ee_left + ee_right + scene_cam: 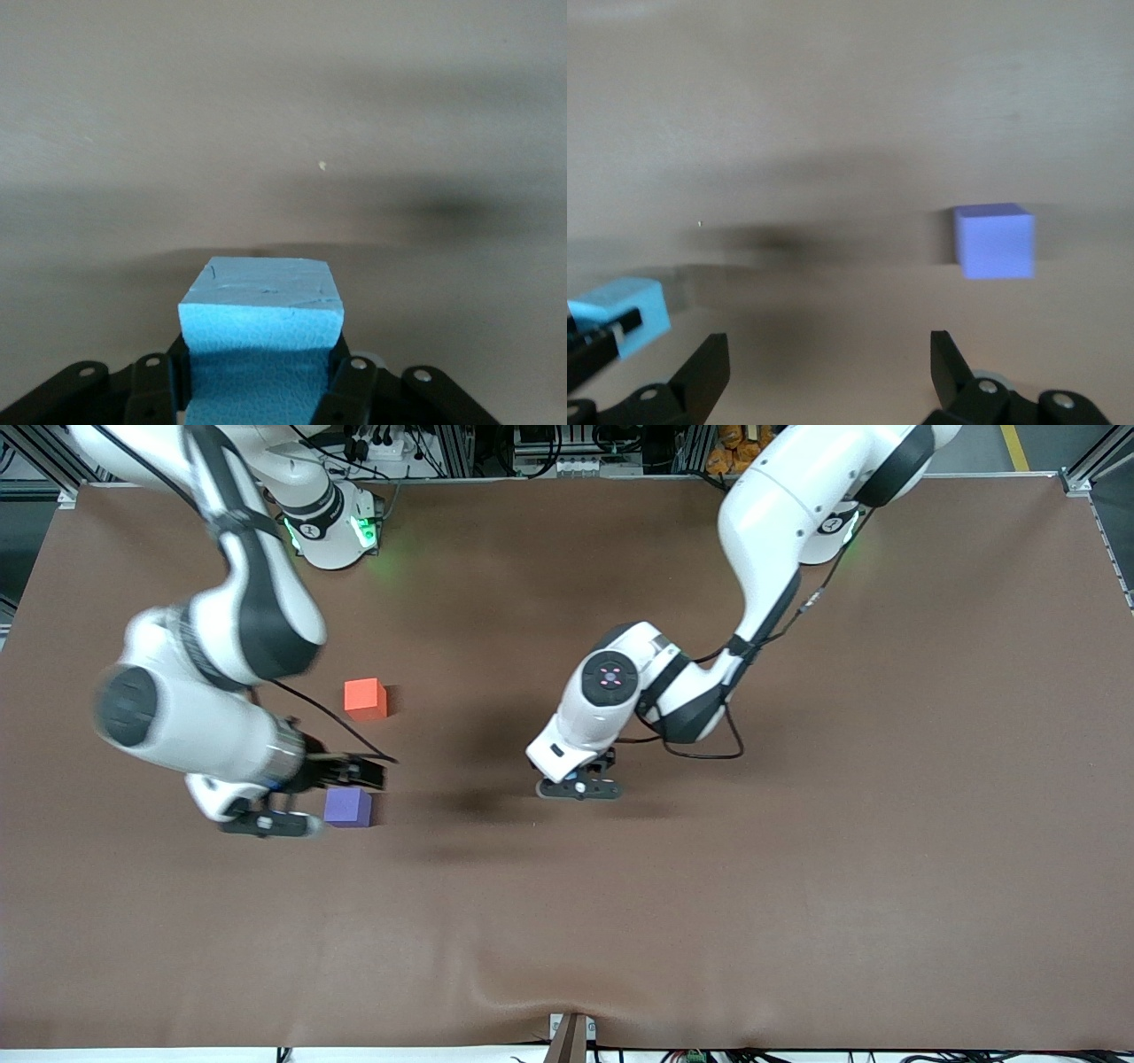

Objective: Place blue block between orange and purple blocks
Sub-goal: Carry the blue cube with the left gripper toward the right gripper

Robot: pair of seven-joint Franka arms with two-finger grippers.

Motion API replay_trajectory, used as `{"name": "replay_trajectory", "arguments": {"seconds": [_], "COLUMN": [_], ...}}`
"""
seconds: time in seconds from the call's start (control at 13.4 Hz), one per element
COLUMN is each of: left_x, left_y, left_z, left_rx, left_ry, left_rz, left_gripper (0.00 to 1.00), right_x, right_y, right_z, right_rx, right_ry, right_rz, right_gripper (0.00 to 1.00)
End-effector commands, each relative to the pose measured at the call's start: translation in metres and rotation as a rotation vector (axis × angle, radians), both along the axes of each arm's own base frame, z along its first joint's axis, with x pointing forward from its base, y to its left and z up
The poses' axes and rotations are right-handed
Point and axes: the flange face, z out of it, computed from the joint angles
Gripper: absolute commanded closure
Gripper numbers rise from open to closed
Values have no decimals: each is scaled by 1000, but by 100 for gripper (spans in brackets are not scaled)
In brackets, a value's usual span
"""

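brown table (797, 868), left pincer (261, 390) clamping blue block (261, 319)

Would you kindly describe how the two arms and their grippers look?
Both arms have glossy white rounded shells with black joint bands and black cables. The left gripper and right gripper have black fingers. Green lights glow at the bases; the left arm's wrist cap bears a pink-dotted black disc.

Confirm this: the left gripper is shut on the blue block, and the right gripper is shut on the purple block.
The second half is wrong. The right gripper is open and holds nothing; the right wrist view shows the purple block sitting free on the table, apart from its fingers. The left gripper is indeed shut on the blue block.
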Motion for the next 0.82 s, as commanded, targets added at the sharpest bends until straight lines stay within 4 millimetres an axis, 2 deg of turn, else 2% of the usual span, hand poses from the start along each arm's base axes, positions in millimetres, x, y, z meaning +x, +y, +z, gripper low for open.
{"name": "replay_trajectory", "arguments": {"seconds": [0.0, 0.15, 0.3, 0.6, 0.75], "left_x": [-4, -12, -11, -24, -25], "left_y": [-27, -42, -39, -50, -50], "left_z": [-6, -23, -37, -56, -57], "left_rx": [-10, -8, 10, 2, 4], "left_ry": [-1, 13, 20, 20, 20], "left_rz": [44, 71, 74, 61, 59], "left_gripper": [100, 100, 100, 100, 100], "right_x": [-8, -18, -23, -32, -40], "right_y": [8, 2, 10, 7, 28], "right_z": [-27, -50, -53, -65, -67], "right_rx": [-22, -24, -25, -27, -26], "right_ry": [-9, -35, -40, -41, -55], "right_rz": [-9, -11, 2, 34, 78], "right_gripper": [0, 0, 0, 0, 0]}}
